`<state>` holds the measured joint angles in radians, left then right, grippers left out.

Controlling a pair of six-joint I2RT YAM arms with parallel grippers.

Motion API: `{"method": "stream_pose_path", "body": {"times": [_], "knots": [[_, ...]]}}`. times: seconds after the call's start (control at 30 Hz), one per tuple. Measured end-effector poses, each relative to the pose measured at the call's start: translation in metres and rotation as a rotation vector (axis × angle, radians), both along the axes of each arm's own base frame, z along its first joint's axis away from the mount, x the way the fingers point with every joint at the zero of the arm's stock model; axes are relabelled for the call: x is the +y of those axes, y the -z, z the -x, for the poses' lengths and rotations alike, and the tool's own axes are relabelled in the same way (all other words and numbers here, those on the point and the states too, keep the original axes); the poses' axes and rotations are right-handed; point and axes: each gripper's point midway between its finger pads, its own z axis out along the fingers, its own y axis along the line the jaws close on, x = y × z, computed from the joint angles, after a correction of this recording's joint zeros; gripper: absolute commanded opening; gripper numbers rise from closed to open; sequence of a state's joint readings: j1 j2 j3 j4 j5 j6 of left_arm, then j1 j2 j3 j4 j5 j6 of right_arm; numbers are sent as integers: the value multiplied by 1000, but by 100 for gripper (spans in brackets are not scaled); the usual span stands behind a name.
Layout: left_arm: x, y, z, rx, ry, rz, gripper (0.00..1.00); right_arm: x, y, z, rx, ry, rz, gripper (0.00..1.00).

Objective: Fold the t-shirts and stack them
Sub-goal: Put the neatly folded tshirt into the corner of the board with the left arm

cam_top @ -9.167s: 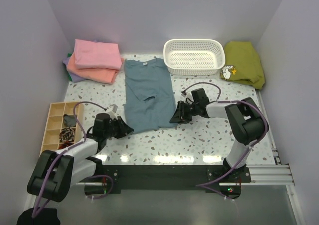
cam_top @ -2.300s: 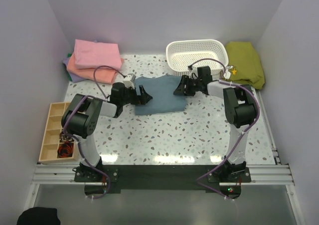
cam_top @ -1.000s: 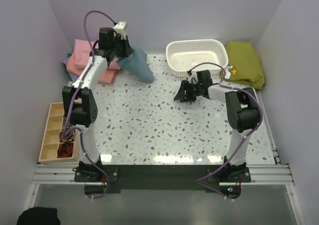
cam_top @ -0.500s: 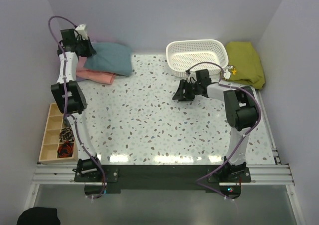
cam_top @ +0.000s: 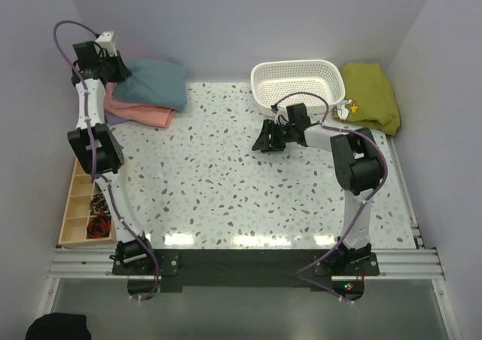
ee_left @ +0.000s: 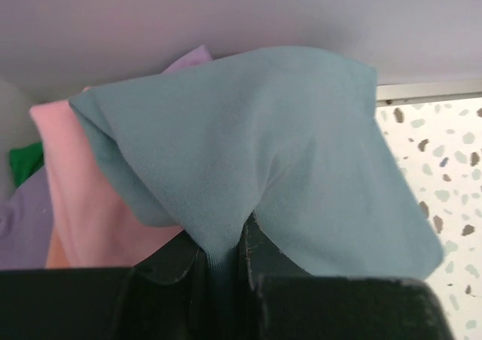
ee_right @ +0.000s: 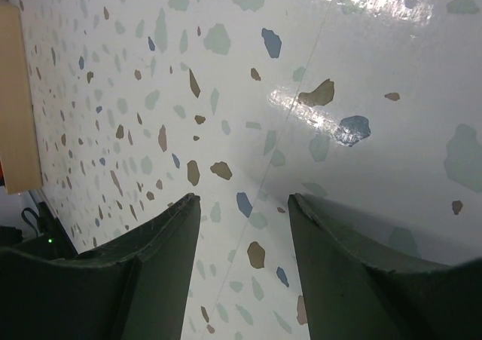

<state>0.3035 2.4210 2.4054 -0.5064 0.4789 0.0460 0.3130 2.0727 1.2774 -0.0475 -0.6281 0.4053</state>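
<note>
The blue-grey t-shirt [cam_top: 156,82] is lying folded on top of the pink and salmon stack [cam_top: 147,114] at the upper left of the top view. The left claw [ee_left: 224,255] is pinching its edge. The right claw [ee_right: 242,227] is hovering partly open and empty over the desk [cam_top: 226,197] at mid frame. Stacking this shirt is looking nearly done; only the release is remaining.

I see a white basket [cam_top: 295,103] on the speckled table [cam_top: 226,182], olive cloth [cam_top: 369,91] just right of it, and a wooden tray [cam_top: 66,218] far left.
</note>
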Motion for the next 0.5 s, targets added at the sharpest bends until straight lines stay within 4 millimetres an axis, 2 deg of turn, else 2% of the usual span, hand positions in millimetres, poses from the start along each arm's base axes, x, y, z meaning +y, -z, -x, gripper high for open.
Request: {"method": "stream_pose_path", "body": {"times": [0.1,0.13,0.17,0.2,0.3,0.4,0.5], "knots": [[26,17,6,39,-73,-15,1,3,0,1,-2,-7,0,56],[34,20,8,49,-101,-25,14,3,0,1,-3,-7,0,56],[42,23,9,56,-128,-36,89,3,0,1,-3,-7,0,56],[48,23,10,58,-149,-45,100,2,0,1,-3,-7,0,56],[68,28,11,57,-234,-85,100,2,1,1,-5,-8,-2,56],[87,35,22,77,-315,-119,100,3,1,2,-9,-9,-4,56],[96,27,35,77,-381,-137,100,2,0,4,-21,-7,1,56]]}}
